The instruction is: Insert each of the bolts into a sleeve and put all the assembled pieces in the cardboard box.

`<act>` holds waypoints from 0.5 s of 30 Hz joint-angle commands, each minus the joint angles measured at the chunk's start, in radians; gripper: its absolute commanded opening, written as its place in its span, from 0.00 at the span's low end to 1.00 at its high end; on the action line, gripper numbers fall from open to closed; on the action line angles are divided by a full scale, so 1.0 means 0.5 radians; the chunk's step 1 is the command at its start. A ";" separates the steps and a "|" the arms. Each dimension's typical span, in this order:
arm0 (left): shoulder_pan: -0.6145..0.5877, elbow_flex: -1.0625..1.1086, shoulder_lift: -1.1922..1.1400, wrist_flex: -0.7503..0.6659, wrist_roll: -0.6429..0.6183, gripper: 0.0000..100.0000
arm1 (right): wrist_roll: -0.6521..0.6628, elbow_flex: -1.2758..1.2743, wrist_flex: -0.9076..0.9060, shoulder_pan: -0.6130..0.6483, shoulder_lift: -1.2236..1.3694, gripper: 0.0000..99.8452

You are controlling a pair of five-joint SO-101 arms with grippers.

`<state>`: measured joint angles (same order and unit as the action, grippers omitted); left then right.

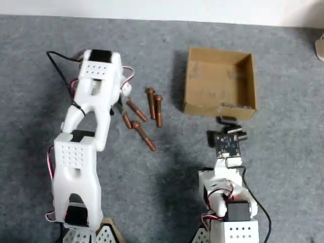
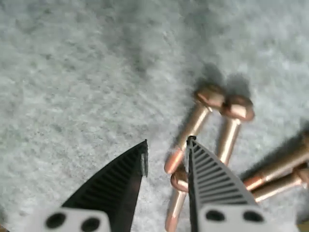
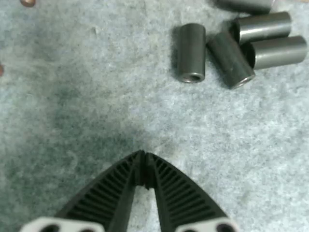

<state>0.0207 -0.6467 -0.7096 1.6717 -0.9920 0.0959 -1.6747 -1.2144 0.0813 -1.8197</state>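
The left arm (image 1: 81,152) stretches from the near edge up the left side of the grey mat (image 1: 167,197), its wrist bent over the bolts (image 1: 144,136). The left gripper (image 2: 167,149) is spread and holds nothing, low over the mat. 1 fingertip (image 2: 194,152) sits just beside the tip of a bolt (image 2: 190,126); whether they touch I cannot tell. The 5 copper bolts lie loose in a small scatter right of that wrist, near the middle of the mat (2 side by side with heads at the far end, 3 slanting).

Right of them, well apart, the box (image 1: 202,108) stands open side up toward the far side. Just in front of its near wall lie the sleeves (image 3: 231,59), 5 dark metal tubes on their sides, bunched close, some touching.

The right arm (image 1: 230,223) rises from the near edge, its wrist just on the near side of the sleeves. The right gripper (image 3: 144,166) is pressed together on nothing, its tips over bare mat, short of the sleeves.
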 commanded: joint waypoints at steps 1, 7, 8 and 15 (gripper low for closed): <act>0.078 -0.084 0.017 0.015 0.089 0.14 | 0.006 -0.235 -0.005 -0.020 -0.020 0.00; 0.081 -0.041 0.011 0.006 0.089 0.14 | 0.006 -0.235 -0.005 -0.020 -0.020 0.00; 0.081 -0.011 0.011 0.006 0.089 0.14 | 0.006 -0.235 -0.005 -0.020 -0.020 0.00; 0.078 0.247 0.011 -0.245 0.089 0.14 | 0.006 -0.235 -0.005 -0.020 -0.020 0.00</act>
<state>0.0376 -0.5516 -0.7096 1.6164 -0.9490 0.0959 -1.6747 -1.2144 0.0813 -1.8197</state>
